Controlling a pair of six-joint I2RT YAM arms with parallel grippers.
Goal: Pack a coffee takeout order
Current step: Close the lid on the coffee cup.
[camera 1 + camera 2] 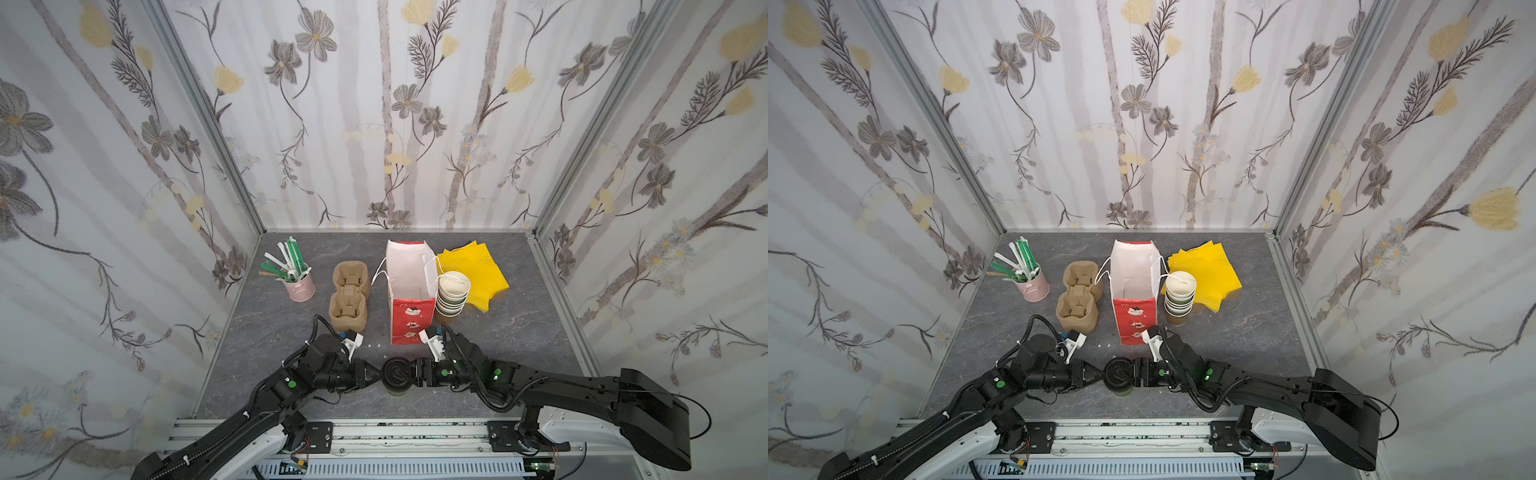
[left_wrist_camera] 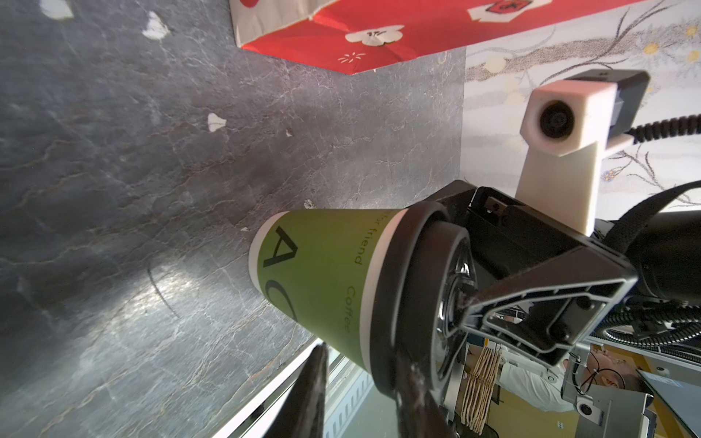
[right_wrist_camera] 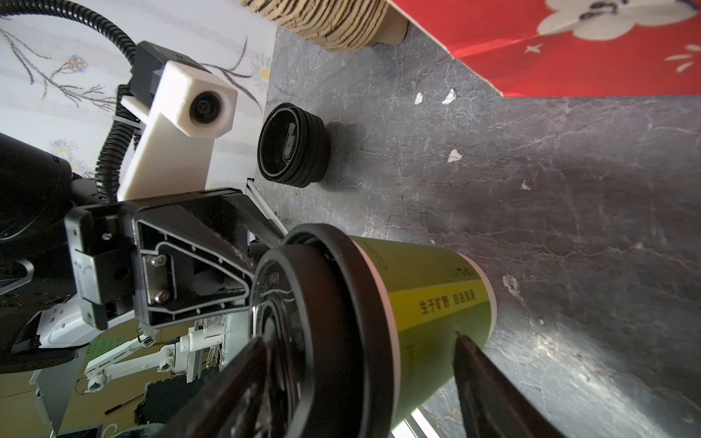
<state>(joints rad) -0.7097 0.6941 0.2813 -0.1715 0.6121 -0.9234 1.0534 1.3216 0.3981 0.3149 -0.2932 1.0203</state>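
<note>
Left gripper (image 1: 376, 371), right gripper (image 1: 412, 372) flank cup (image 1: 391, 376) near table (image 1: 353, 409) edge, seemingly touching.

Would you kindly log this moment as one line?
cup: upright, lidded, front of bag | right gripper: open, at cup | left gripper: at lid rim, grip unclear | carrier: empty

Black-lidded green cup (image 1: 395, 376) upright by the desk's front edge; red bag (image 1: 412, 322) standing open mid-desk, tan carriers (image 1: 348, 309) just beside it

Glossy black plastic lid (image 2: 409, 288) on a smooth, matt green paper cup (image 2: 322, 280); dull, veined stone-look bench (image 2: 151, 189); smooth red paper bag (image 3: 550, 49); rough, ribbed moulded-pulp carrier (image 3: 333, 22).
</note>
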